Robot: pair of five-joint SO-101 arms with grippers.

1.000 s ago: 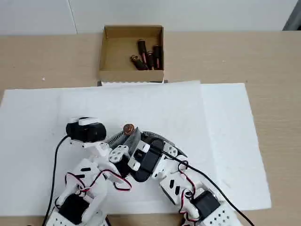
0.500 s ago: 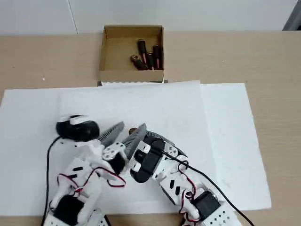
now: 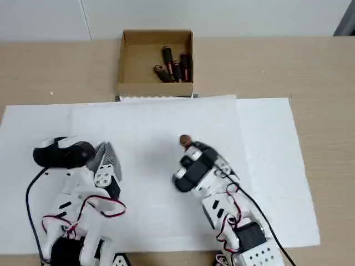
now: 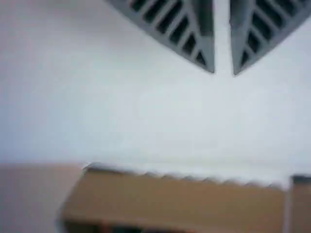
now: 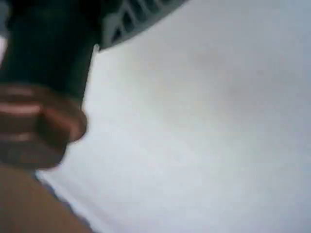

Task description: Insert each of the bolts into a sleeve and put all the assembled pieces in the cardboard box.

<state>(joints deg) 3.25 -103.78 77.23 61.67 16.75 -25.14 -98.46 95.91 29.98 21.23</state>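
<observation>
My right gripper hangs over the middle of the white sheet, shut on a black sleeve with a copper bolt head sticking out of its end. From above, that bolt head points toward the cardboard box at the back, which holds several assembled pieces. My left gripper sits over the left part of the sheet. Its grey fingers are drawn together with only a thin slit between them, and they hold nothing.
A large white paper sheet covers most of the wooden table. The box's near wall rises just past the sheet's far edge. Both arm bases stand at the table's front edge.
The two grippers have drawn apart. My left gripper let go of the piece and swung left. My right gripper carried the bolt and sleeve right and a little toward the box.
</observation>
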